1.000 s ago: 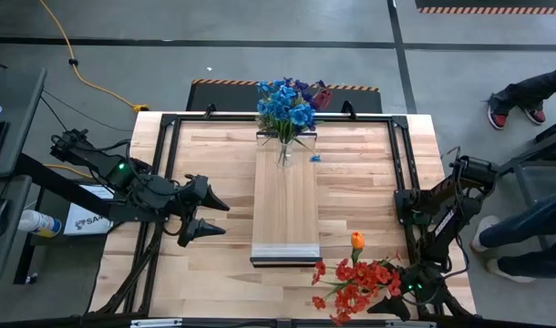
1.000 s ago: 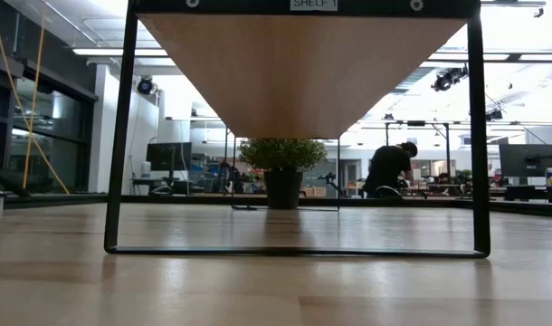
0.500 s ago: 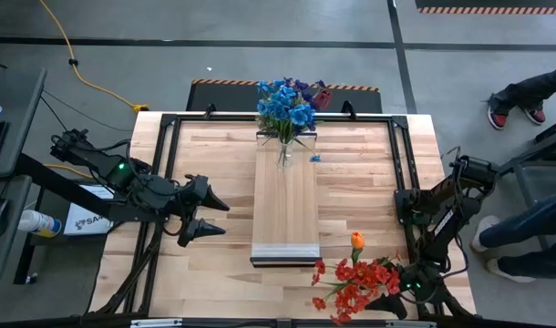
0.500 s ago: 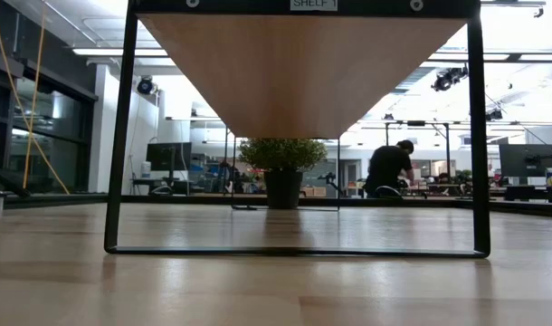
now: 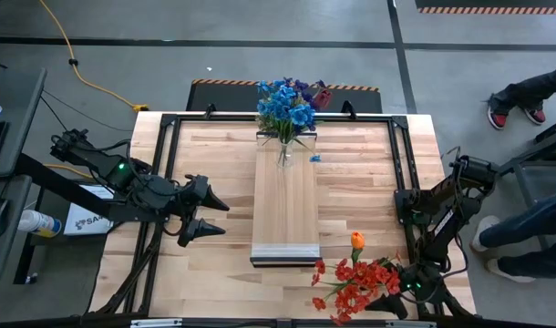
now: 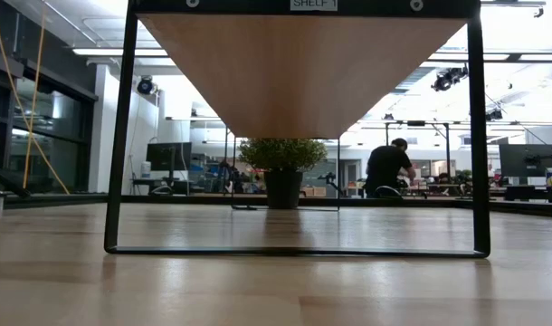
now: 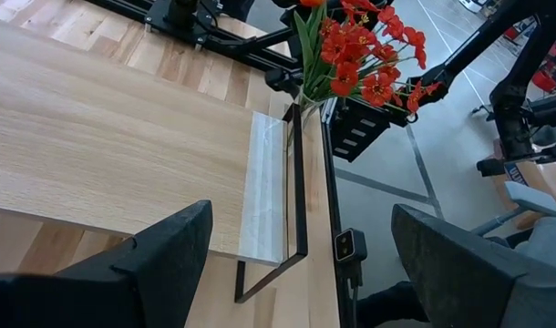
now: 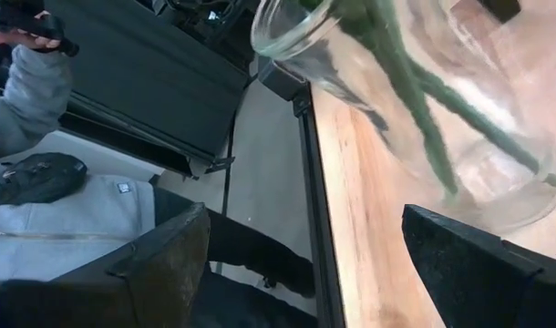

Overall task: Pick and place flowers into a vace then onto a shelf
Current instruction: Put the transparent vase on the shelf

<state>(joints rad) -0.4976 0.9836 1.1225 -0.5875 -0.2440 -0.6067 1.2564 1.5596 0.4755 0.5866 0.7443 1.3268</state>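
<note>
A clear glass vase (image 5: 284, 153) of blue and purple artificial flowers (image 5: 285, 107) stands at the far end of the long light-wood shelf (image 5: 285, 205). A second clear glass vase (image 8: 415, 100) (green stems inside) holds red and orange flowers (image 5: 355, 278) on the butcher-block table (image 5: 214, 173) near the shelf's metallic end. The right claw (image 5: 407, 299) gapes wide beside it, gripping nothing; the left claw (image 5: 212, 217) hovers empty, wide open, left of the shelf.

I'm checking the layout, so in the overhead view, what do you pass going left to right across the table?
Open left gripper → long light-wood raised shelf → bunch of red and orange flowers → open right gripper.
</note>
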